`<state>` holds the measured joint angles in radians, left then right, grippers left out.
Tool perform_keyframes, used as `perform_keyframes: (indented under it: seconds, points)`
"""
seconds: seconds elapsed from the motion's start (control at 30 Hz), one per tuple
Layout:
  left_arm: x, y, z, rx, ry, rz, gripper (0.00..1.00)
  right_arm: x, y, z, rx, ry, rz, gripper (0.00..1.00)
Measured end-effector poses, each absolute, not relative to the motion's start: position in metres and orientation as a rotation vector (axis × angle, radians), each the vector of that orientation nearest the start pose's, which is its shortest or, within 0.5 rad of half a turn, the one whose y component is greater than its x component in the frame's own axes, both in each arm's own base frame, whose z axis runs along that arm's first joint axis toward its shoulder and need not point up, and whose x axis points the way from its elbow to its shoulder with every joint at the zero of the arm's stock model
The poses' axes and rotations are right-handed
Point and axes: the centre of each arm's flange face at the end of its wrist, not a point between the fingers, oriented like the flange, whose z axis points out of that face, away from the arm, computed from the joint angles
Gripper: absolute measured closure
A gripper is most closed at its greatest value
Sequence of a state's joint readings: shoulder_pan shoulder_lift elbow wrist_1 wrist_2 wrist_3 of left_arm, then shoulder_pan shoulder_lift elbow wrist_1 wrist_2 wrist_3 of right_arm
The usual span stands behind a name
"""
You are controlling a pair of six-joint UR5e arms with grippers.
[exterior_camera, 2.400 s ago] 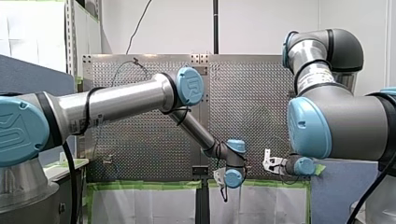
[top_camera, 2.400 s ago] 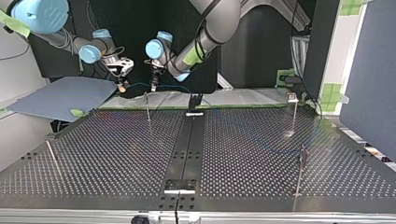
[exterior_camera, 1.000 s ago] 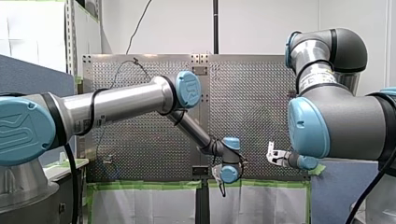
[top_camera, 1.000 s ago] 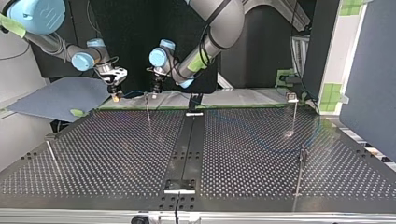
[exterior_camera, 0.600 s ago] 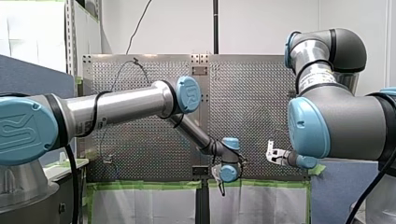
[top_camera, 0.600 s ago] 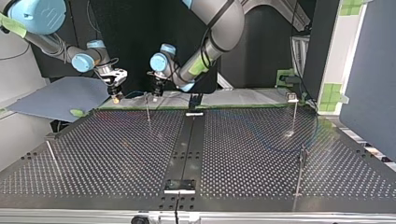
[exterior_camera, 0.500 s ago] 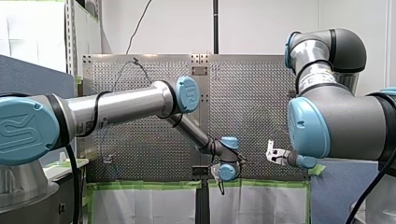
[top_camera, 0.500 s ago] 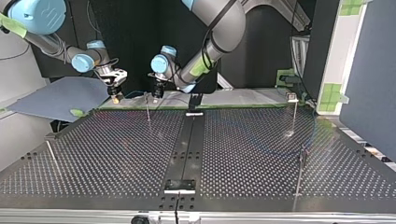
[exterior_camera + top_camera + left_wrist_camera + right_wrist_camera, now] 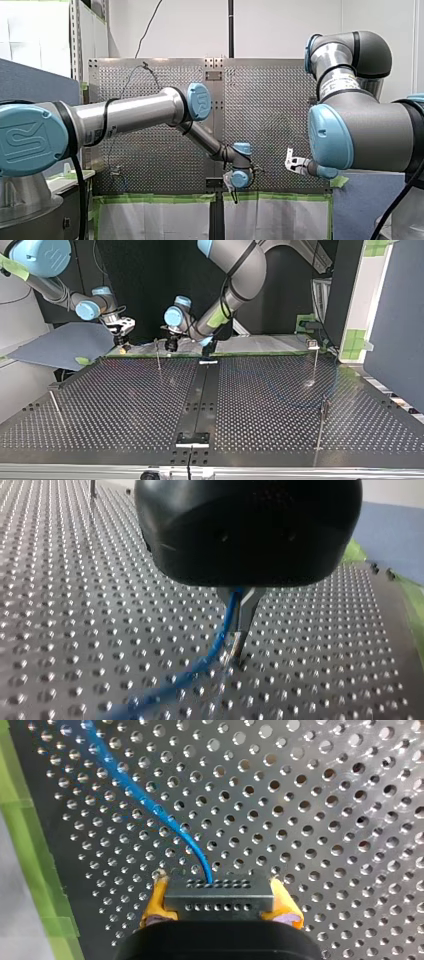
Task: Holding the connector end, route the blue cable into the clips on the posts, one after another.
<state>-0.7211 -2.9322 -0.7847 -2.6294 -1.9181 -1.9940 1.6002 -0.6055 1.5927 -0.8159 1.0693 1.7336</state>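
**Q:** What is changing in the front view?

**Me:** My left gripper point(image 9: 233, 194) is sliding toward that view's left and rising higher than a moment ago. My right gripper point(image 9: 289, 164) is rising too.

**Q:** And the top view?

**Me:** Both grippers are moving down the picture toward the table point(image 9: 125, 405). My left one is now hanging just beside the first post point(image 9: 158, 356). I think I am lining the cable up with its clip. The clip is too small to tell if the cable is in it yet.

**Q:** What is the left wrist view showing?

**Me:** The metal fingers point(image 9: 243, 625) are squeezing almost together. The cable point(image 9: 220, 640) is running between them and then trailing down over the table.

**Q:** And the right wrist view?

**Me:** The yellow pads point(image 9: 156, 901) are pinching the connector point(image 9: 218, 892) from both sides. The cable is coming out of it and running off over the holes, toward the green tape point(image 9: 25, 845).

**Q:** Is anything getting in the way?

**Me:** The first post is sitting very close to my left fingers, so I could bump it. The other posts point(image 9: 316, 365) are standing well apart. The blue sheet point(image 9: 65, 342) is lying off the table, near my right gripper.
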Motion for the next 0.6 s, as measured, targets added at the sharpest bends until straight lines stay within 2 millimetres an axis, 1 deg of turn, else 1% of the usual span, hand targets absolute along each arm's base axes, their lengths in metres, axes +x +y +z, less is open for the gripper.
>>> perform_keyframes:
  seconds: [0.2, 0.37, 0.6]
  points:
    - [0.57, -0.616, -0.065, -0.035, 1.67, -0.575, 1.0, 0.201, -0.635, -0.033, 1.651, -1.224, 1.652, 1.0]
    - [0.575, -0.612, -0.064, -0.044, 1.667, -0.565, 1.0, 0.201, -0.639, -0.033, 1.646, -1.226, 1.662, 1.0]
    - [0.586, -0.602, -0.062, -0.063, 1.661, -0.551, 1.0, 0.201, -0.646, -0.043, 1.66, -1.244, 1.653, 1.0]
